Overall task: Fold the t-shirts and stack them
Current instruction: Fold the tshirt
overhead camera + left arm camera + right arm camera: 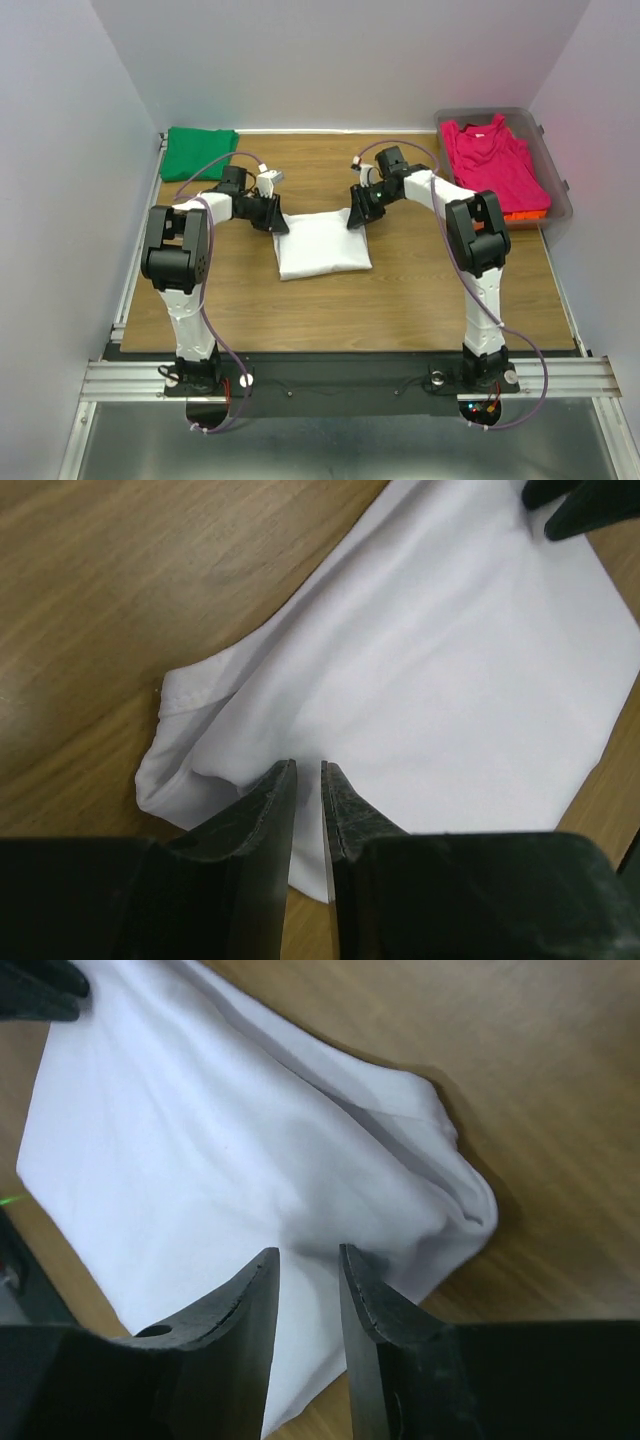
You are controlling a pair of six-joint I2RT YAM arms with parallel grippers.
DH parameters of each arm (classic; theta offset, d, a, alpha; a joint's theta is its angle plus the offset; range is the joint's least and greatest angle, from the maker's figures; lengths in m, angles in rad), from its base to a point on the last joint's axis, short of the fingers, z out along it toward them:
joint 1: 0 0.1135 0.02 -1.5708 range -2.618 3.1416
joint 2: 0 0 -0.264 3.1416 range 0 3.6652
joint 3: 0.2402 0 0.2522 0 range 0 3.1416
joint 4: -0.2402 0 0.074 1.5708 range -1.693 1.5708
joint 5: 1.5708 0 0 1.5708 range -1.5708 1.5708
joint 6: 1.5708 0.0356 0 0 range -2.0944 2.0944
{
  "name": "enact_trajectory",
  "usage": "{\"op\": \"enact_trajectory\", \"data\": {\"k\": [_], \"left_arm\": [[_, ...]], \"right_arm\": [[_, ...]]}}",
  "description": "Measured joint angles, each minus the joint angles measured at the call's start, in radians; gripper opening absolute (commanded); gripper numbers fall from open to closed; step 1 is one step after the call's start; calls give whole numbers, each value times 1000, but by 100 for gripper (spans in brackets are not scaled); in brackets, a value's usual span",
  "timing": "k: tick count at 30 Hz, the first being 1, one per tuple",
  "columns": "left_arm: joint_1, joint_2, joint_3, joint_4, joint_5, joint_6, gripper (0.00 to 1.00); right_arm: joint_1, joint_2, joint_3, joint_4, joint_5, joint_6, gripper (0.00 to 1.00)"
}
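**A:** Top view first. What's hard to read?

**B:** Both sets of tips. L gripper (279, 222) & R gripper (353, 215) sit at the far corners of the white tee (322, 245), which lies folded between them on the table (400, 290). The jaws are too small & dark to judge from up there. Orange tee (525, 214) is mostly hidden under the pink tee (495, 165) in the tub (490, 113), well off to R gripper's right. Green tee (200, 152) lies folded beyond L gripper, to its left.

**A:** Arm pose?

**B:** Elbows high on both, forearms angled in toward each other, wrists low over the cloth.

**A:** L wrist cam?

**B:** Fingers fill the bottom of the frame, the rest is cut off. Jaws are a thin slit w/ white cloth in it. The cloth lies loose under the tips, so it's not pinching the tee. The tee spreads ahead & right of the tips, w/ a bunched hem left of them. Dark fingertips (590, 510) of R gripper poke in at top right, cropped.

**A:** R wrist cam?

**B:** Jaws narrow, tee lying in the gap. Can't tell if they bite or just straddle it. The cloth runs ahead & left, w/ a rounded fold ahead-right and bare table past it. L gripper's fingertips (40, 990) are cropped at top left. There's a dark blur w/ a green glint at the left edge, can't make it out.
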Motion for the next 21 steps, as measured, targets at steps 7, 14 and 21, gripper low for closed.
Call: {"op": "enact_trajectory", "data": {"k": [7, 14, 21], "left_arm": [[1, -90, 43, -71, -6, 35, 31], [-88, -347, -127, 93, 161, -186, 31], [-180, -179, -271, 166, 197, -270, 29]], "right_arm": [[-16, -90, 4, 14, -14, 16, 41], [58, -298, -170, 64, -186, 89, 41], [107, -142, -214, 101, -254, 114, 37]]}}
